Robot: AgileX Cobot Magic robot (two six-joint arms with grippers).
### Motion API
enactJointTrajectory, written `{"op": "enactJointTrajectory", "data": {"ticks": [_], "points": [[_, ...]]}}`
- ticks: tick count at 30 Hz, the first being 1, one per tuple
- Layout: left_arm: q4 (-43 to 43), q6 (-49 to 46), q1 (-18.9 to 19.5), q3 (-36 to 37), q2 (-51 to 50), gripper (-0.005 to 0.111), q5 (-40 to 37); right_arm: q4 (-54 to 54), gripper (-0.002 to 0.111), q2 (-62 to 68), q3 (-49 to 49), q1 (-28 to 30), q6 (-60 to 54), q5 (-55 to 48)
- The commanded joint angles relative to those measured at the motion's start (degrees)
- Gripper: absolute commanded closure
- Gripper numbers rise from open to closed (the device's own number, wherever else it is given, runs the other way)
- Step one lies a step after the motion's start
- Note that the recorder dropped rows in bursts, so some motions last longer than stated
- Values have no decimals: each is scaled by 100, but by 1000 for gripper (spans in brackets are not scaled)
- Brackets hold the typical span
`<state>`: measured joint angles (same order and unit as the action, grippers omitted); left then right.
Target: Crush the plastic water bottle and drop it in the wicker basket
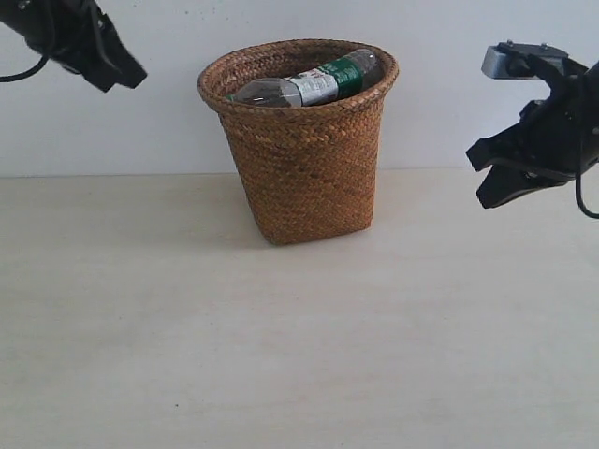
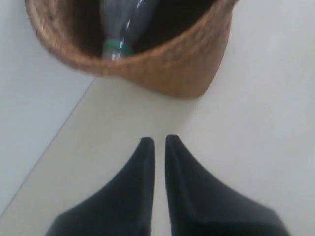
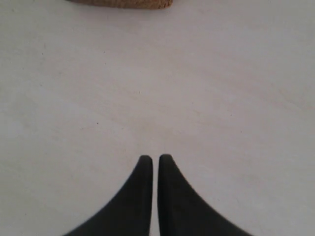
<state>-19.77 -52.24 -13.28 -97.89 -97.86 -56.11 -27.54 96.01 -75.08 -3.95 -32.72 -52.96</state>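
Pale tabletop (image 1: 281, 365) and a plain white wall (image 1: 449, 94) make up your whole workspace, with the wicker basket (image 1: 304, 178) standing upright near the middle, towards the back.

The plastic water bottle (image 1: 314, 82) is already inside it. It lies slanted across the mouth, its green neck ring (image 2: 117, 47) low against the wall on the left arm's side and the other end riding up to the rim on the right arm's side. It probably sits this high because the basket narrows towards its base and the bottle spans the walls instead of sinking. You cannot tell from these views how flattened it is.

Your left gripper (image 1: 131, 77) hangs high, well apart from the basket on its left, and your right gripper (image 1: 479, 178) hangs high and well apart on its right. In both wrist views the fingers are pressed nearly together with only a thin slit between them, pinching nothing. Arms held up and off to the sides like this suit a finished drop, so you can judge the task essentially done.

Count it up: one basket, one bottle, two grippers, and nothing else on the table.
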Motion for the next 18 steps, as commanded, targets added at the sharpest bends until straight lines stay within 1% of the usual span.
{"op": "enactJointTrajectory", "data": {"ticks": [1,2,3,4,5,6,9,12,14,16,17,18], "points": [[-1866,-767,7,-27,-207,102,842,-57,108,-13,-96,-8,-129,97],[-2613,-1075,-4,-27,-375,102,1303,-57,108,-13,-96,-8,-172,96],[-3035,-1195,-4,-27,-488,102,1581,-57,108,-13,-96,-8,-185,96],[-3684,-1392,-74,-27,-726,102,2081,-57,108,-13,-96,-8,-184,110],[-3845,-1577,-123,-27,-842,102,2375,-57,108,-3,-96,-8,-184,124],[-3861,-1880,-281,-51,-1041,102,2701,-57,108,8,-96,-8,-196,181],[-3734,-2288,-507,-176,-1349,102,3125,-57,108,49,-96,-8,-263,280],[-3484,-2550,-645,-518,-1671,102,3138,-57,108,124,-96,-8,-397,346],[-3135,-2302,-670,-926,-1954,102,2972,-57,108,245,-96,-8,-518,373],[-2704,-1927,-670,-1374,-2229,102,2415,-45,108,314,-96,-8,-621,446],[-2087,-1349,-670,-1722,-2424,102,2081,-45,108,350,-96,-8,-657,459],[-1679,-886,-670,-1854,-2524,102,1967,-45,108,381,-96,-8,-657,469]]}}
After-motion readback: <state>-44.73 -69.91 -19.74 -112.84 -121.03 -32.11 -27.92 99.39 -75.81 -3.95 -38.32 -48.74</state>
